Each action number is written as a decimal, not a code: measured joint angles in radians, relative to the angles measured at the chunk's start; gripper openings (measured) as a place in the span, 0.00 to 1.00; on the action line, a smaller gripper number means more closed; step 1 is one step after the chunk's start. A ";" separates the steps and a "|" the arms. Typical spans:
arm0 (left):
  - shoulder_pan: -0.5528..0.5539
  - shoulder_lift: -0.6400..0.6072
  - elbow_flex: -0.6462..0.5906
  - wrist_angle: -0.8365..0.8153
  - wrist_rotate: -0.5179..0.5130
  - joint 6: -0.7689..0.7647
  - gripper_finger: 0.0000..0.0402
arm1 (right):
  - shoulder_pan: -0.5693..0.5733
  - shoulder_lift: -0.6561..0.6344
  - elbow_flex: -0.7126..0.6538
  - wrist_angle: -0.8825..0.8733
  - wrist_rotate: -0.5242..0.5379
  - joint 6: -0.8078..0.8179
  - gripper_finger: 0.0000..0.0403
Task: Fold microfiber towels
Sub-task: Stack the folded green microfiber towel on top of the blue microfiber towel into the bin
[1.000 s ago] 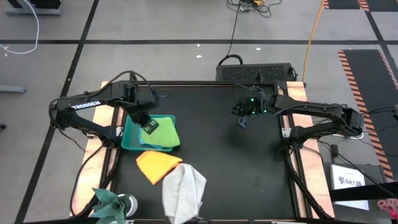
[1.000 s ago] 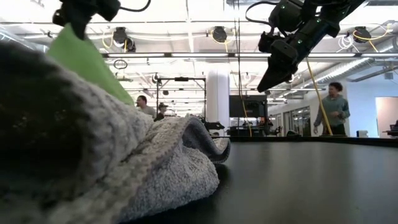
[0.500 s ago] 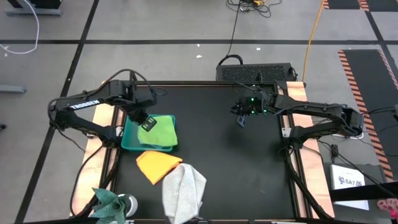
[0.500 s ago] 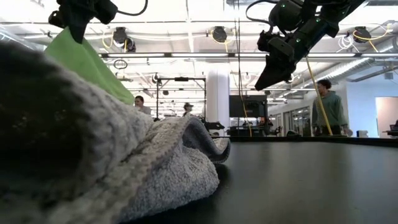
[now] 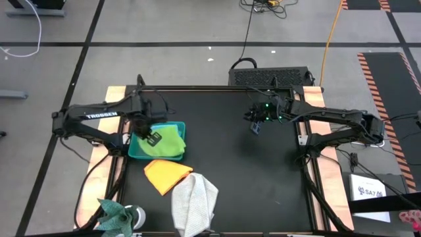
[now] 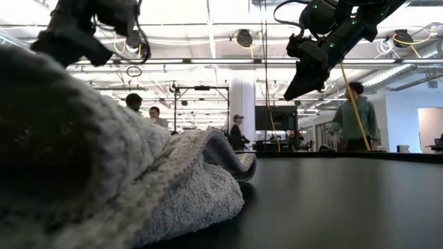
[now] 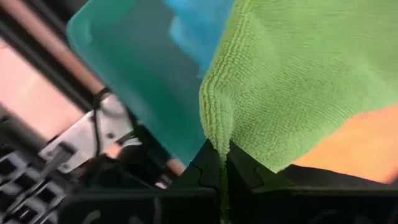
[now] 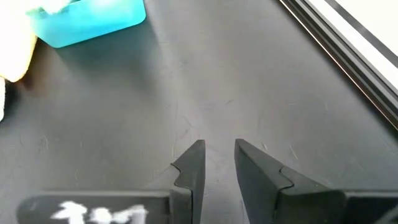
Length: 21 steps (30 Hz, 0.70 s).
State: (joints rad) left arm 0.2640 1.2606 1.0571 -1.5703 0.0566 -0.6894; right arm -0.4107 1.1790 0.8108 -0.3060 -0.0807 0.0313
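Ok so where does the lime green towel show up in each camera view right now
High view: the lime green towel lies over the teal bin, left of centre, under the left tool.
Low view: not in it; the grey towel fills the foreground.
Left wrist view: it fills the upper right, one edge pinched in the shut left tool.
Right wrist view: not in it.
Shared landmark: the teal bin, seen in the high view and both wrist views.

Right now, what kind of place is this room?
Probably a robotics lab or workshop hall: cables on a taped floor, exposed pipes and lamps overhead, people standing around.
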 joint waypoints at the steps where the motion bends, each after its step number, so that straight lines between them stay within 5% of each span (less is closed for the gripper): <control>1: 0.007 0.000 -0.020 -0.002 -0.011 0.008 0.00 | 0.000 0.000 0.000 0.000 0.000 0.000 0.19; 21: 0.128 0.008 -0.124 0.189 -0.301 0.165 0.06 | 0.000 0.000 0.000 0.001 0.000 0.009 0.19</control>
State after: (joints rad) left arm 0.3922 1.2689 0.9329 -1.3812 -0.2447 -0.5247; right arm -0.4107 1.1790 0.8108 -0.3050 -0.0803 0.0402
